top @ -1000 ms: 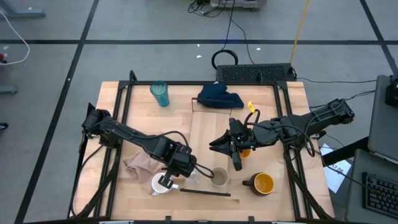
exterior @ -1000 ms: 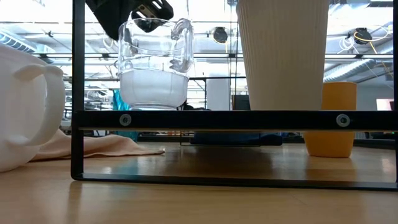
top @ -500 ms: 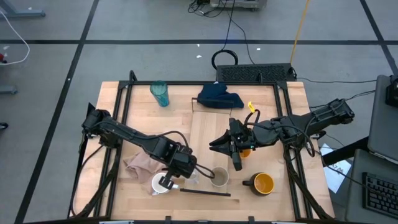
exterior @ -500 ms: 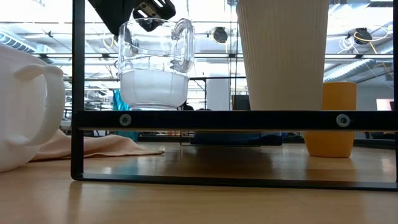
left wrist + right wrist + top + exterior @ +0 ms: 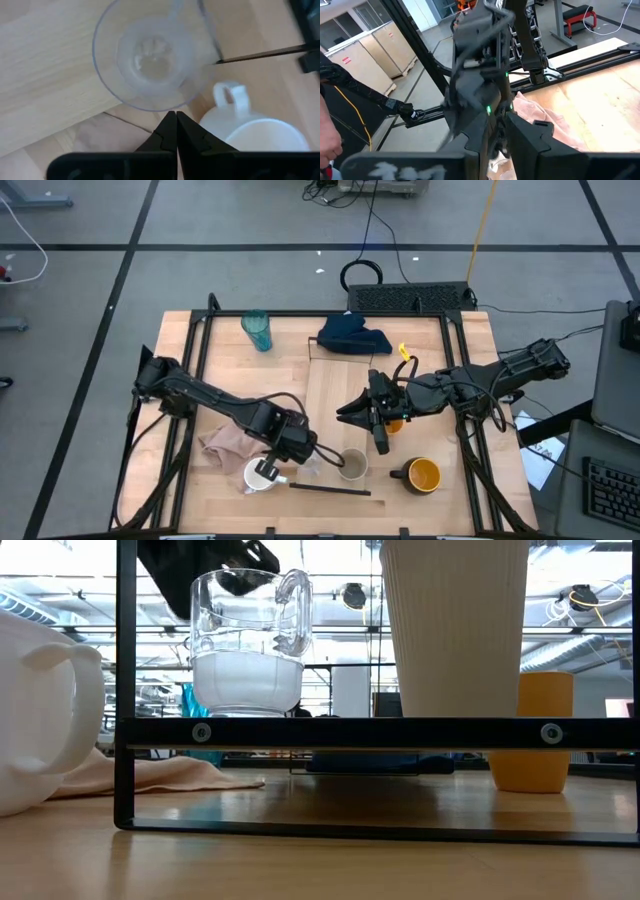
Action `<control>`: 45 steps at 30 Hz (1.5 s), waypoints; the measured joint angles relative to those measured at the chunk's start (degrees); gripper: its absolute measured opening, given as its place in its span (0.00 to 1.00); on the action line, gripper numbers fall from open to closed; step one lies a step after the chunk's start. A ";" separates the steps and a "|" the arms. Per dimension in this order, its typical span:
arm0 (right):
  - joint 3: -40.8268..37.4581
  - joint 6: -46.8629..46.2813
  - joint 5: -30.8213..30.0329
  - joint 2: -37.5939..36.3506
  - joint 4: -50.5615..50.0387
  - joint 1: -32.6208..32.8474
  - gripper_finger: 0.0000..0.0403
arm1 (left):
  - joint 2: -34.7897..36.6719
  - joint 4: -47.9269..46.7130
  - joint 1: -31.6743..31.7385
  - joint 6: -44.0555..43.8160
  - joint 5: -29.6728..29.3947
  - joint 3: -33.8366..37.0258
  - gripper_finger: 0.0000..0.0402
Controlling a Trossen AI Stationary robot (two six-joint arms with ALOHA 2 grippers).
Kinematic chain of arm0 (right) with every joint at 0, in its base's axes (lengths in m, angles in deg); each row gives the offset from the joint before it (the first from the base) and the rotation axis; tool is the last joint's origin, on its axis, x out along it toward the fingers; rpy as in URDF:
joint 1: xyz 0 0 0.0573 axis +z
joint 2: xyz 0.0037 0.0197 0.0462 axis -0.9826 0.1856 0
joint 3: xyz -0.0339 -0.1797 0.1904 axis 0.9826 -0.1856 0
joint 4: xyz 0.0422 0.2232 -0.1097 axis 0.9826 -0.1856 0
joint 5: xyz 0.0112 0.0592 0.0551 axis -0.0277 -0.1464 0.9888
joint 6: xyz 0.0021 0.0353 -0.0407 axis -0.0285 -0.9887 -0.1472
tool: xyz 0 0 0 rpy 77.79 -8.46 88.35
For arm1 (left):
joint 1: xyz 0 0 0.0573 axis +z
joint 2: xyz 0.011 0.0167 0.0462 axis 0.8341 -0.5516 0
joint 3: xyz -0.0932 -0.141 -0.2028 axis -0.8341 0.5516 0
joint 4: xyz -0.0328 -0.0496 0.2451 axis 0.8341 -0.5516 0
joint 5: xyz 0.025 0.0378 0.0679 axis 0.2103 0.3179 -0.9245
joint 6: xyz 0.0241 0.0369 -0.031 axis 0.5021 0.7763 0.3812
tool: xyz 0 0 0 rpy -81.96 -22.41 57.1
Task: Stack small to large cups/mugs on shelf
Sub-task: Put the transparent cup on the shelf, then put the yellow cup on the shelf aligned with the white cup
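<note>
Near the table's front edge, the left gripper [image 5: 268, 471] is hanging just above the clear cup [image 5: 247, 640], with its jaws pressed together and gripping nothing, as the left wrist view shows the fingertips [image 5: 174, 131] meeting outside the cup's rim. The clear cup is standing on the shelf [image 5: 380, 732], next to the beige cup [image 5: 455, 628], which is also on it. The white mug [image 5: 256, 476] is sitting on the table toward the front-left, the orange cup [image 5: 538, 730] farther back on the table, the yellow-lined mug [image 5: 422, 474] toward the front-right, and the teal tumbler [image 5: 257, 329] near the back edge. The right gripper [image 5: 378, 412] is waiting over mid-table; its jaws are slightly open. Judged from this, the two smallest cups are placed. The next move calls for fetching the orange cup and setting it beside the beige cup.
</note>
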 joint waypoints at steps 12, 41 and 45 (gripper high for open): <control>0.00 -0.40 0.00 0.00 -0.01 0.30 0.15 | -3.33 0.52 0.04 1.27 -1.25 0.04 0.00; 0.00 -0.22 0.01 0.00 -0.06 0.32 0.15 | -3.53 0.76 1.26 0.84 -4.89 0.00 0.01; 0.00 0.04 0.01 0.00 -0.34 0.32 0.15 | -3.33 -2.35 2.98 0.81 -7.78 0.00 0.04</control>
